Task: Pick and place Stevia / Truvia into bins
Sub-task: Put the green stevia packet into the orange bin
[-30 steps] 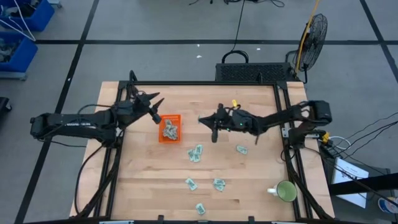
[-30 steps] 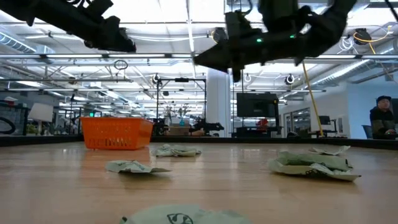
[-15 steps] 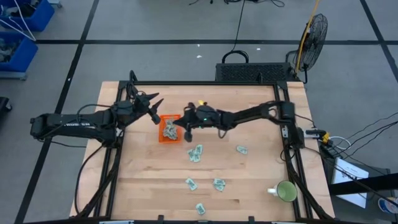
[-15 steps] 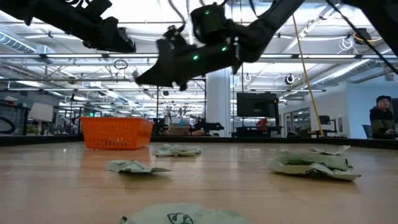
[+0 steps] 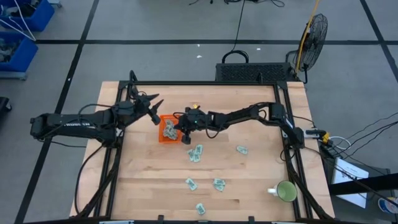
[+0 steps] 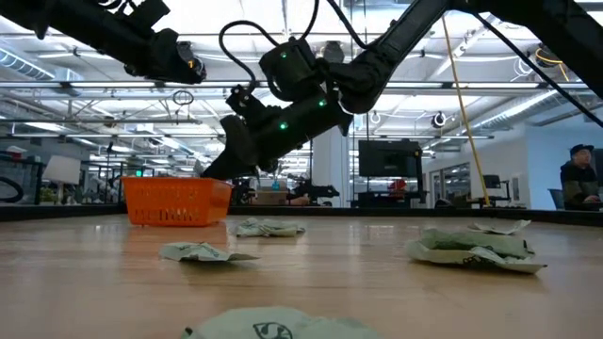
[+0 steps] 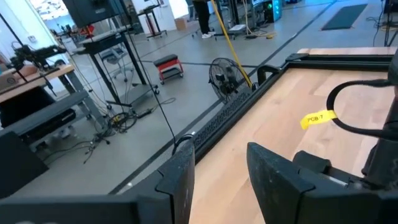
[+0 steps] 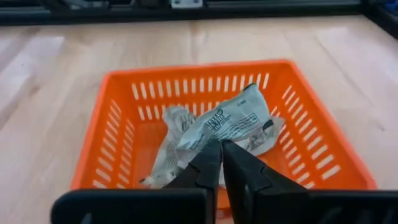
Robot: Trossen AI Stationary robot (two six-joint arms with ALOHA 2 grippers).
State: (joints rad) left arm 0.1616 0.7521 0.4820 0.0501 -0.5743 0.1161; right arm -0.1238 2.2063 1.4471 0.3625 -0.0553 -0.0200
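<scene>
The orange bin (image 5: 169, 129) stands left of the table's middle and also shows in the right wrist view (image 8: 124, 124), with several crumpled green-and-white sachets (image 8: 186, 134) inside. My right gripper (image 5: 182, 129) hangs over the bin's right side, tilted down into it (image 8: 217, 152), nearly shut and empty. My left gripper (image 5: 153, 109) is open and empty (image 7: 224, 174), raised beside the bin's far left corner. Several more sachets lie flat on the table at its middle and near side (image 5: 195, 153) (image 5: 241, 149) (image 5: 190, 183) (image 5: 219, 184) (image 5: 200, 208). My right gripper holds nothing between its two fingertips. The fingers slant down from the table's right. The fingertips are over the bin's inside; whether they touch the sachets below cannot be told.
A green mug (image 5: 286, 191) stands near the table's near right corner. A black raised frame (image 5: 205, 84) runs round the table. Loose sachets lie low on the wood in the low view (image 6: 198, 251) (image 6: 471, 247).
My right gripper has travelled from the table's middle toward its left edge and come down over the orange bin, staying shut. The sachets on the table have not moved.
</scene>
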